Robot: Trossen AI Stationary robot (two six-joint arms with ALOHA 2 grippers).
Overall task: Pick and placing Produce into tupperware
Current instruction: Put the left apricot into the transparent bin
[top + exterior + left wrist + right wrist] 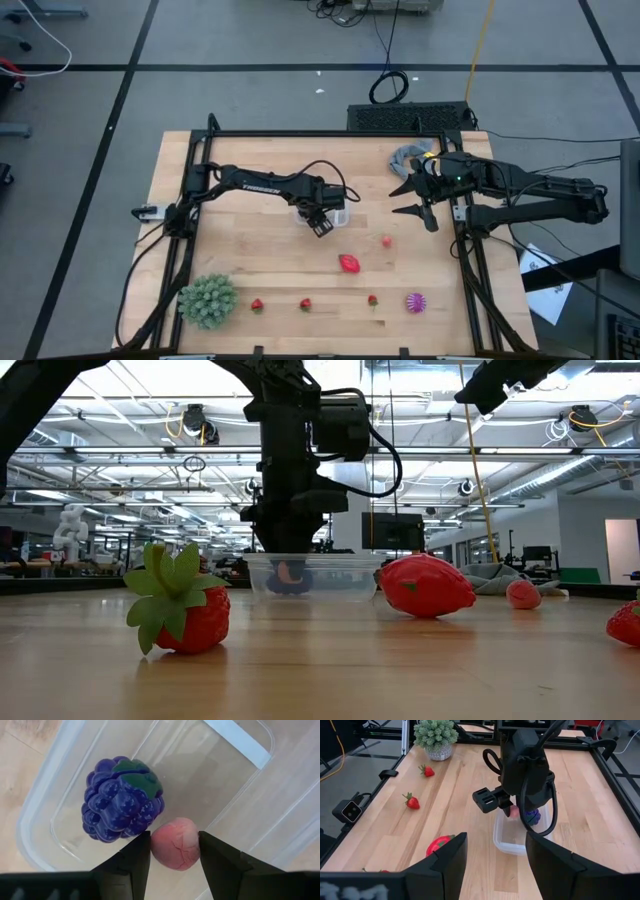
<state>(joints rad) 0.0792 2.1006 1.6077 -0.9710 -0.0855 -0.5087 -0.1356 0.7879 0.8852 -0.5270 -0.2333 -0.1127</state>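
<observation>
Left gripper (171,851) down inside the clear tub (40,820), fingers set on each side of a small pink fruit (176,843) and touching it, so closed on it or just about to let go. Right beside the pink fruit, a purple berry (121,799) with a green top, lying on the tub floor. Tub on the wooden table (250,250), a bit behind the middle. Farther out toward the front: a big red strawberry (349,264), another little pink fruit (387,241), three tiny strawberries in a row (257,305) (305,304) (373,299), and a magenta spiky ball (415,302). At the front left corner, a green potted plant (208,299), not part of the job. Right gripper (421,197) waiting up above the right side of the table with its fingers partly open, near a grey cloth (408,158). Probably light little toys, a bit soft and squashy, smooth and round, so easy to roll or slip. Best grabbed across the fat middle, not by the leafy tops. Thin, light tub too, likely to slide if bumped, so gentle moves needed.
</observation>
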